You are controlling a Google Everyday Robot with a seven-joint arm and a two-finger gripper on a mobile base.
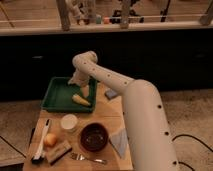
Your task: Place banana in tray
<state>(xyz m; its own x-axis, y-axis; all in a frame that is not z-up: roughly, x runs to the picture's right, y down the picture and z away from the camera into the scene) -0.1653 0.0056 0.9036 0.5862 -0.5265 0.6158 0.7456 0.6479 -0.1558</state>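
The dark green tray (56, 95) sits at the far left end of the wooden table. The small pale yellow banana (81, 100) lies inside the tray near its right front corner. My gripper (83, 90) hangs at the end of the white arm, over the tray's right side, just above and behind the banana. Whether it touches the banana does not show.
On the table in front of the tray are a white cup (68, 121), a round dark brown bowl (94, 136), an orange-yellow fruit (50, 140), a fork (88, 159), a grey cloth (120, 141) and a brush (39, 146). A blue object (111, 93) lies right of the tray.
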